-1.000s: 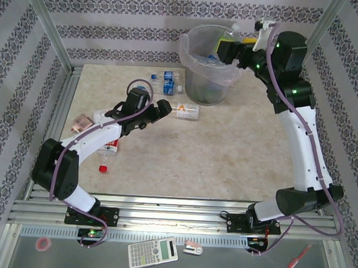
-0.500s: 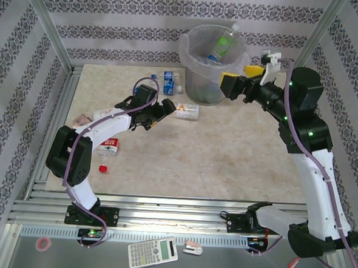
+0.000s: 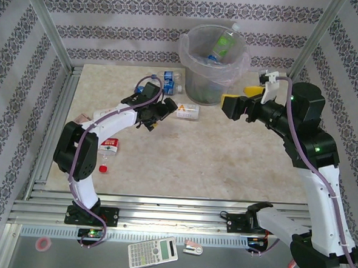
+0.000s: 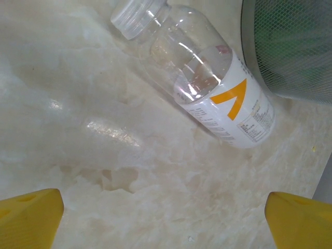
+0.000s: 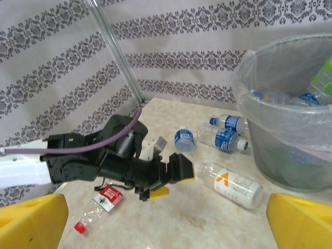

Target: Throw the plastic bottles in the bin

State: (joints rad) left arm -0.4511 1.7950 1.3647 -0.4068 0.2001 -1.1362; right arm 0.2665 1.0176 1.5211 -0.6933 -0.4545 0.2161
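A clear plastic bottle [image 4: 207, 88] with a white label and an orange mark lies on its side on the table [image 3: 186, 111] [image 5: 233, 187], just left of the bin [image 3: 201, 90] [image 5: 290, 129] [image 4: 290, 46]. My left gripper [image 3: 160, 116] [image 4: 166, 223] [image 5: 176, 174] is open, a little short of this bottle's cap end, with nothing between its fingers. My right gripper [image 3: 239, 98] [image 5: 166, 223] hangs open and empty to the right of the bin. A green-label bottle [image 3: 221, 45] leans inside the bin among others.
Three blue-label bottles [image 3: 169, 82] [image 5: 223, 139] lie behind the left gripper. A crushed red-label bottle [image 3: 108, 148] [image 5: 101, 205] lies beside the left arm. A pinkish clear box [image 3: 79, 123] sits near the table's left edge. The patterned walls stand close behind the bin.
My right gripper has drawn back from above the bin and come down to its right; the green-label bottle now shows in the bin. My left gripper has reached toward the white-label bottle.
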